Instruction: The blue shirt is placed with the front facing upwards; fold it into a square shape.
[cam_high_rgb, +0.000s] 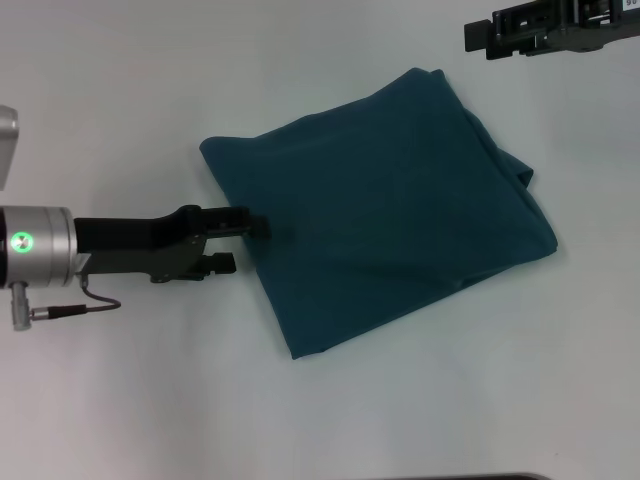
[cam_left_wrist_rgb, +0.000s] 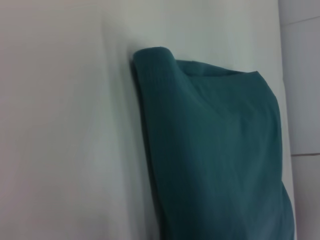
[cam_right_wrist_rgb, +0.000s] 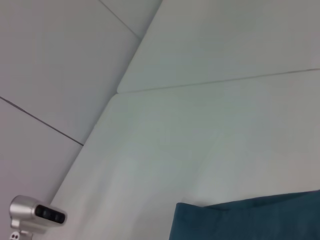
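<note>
Left gripper (cam_high_rgb: 240, 242) low at the shirt's (cam_high_rgb: 385, 205) left edge, fingers parted, upper tip touching or just over the hem, lower one short of it; nothing clamped as far as the head view shows. Right gripper (cam_high_rgb: 480, 38) up at the far right corner, well apart from the cloth; whether open or closed, cannot tell.

Shirt lying mid-table (cam_high_rgb: 120, 400) as a compact, roughly four-sided packet, turned at an angle. No sleeves, collar or lettering showing, only plain teal layers. Rolled, slightly puffy fold along one edge in the left wrist view; a small bulge of layers on the right side in the head view.

Folding judged essentially complete. Left, at most: squaring the skewed corners, flattening the bulges, withdrawing both arms.
</note>
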